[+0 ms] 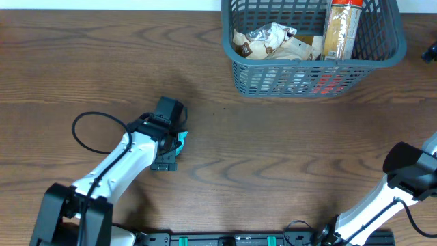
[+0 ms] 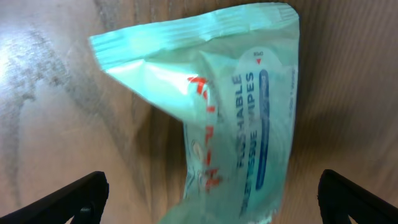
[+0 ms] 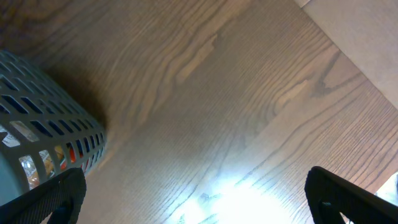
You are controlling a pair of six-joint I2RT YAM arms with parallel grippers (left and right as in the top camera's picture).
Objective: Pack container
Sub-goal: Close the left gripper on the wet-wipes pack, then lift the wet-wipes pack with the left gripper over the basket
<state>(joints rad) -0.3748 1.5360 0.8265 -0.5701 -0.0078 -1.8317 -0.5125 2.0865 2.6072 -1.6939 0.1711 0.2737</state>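
Note:
The dark grey-blue slotted basket [image 1: 311,68] stands at the back right of the table and holds snack packets [image 1: 273,41] and a tall orange-topped packet [image 1: 339,27]. Its corner shows in the right wrist view [image 3: 43,134]. My left gripper [image 1: 172,152] points down over a teal packet of flushable wipes [image 2: 236,118] that lies on the table. Its fingers [image 2: 211,199] are open, one on each side of the packet, with a gap to each. In the overhead view only a teal edge of the packet [image 1: 180,143] shows under the gripper. My right gripper [image 3: 196,196] is open and empty above bare wood.
A dark object [image 1: 429,53] sits at the right edge beside the basket. The left arm's black cable [image 1: 85,133] loops over the table at the left. A pale surface beyond the table edge [image 3: 367,37] shows in the right wrist view.

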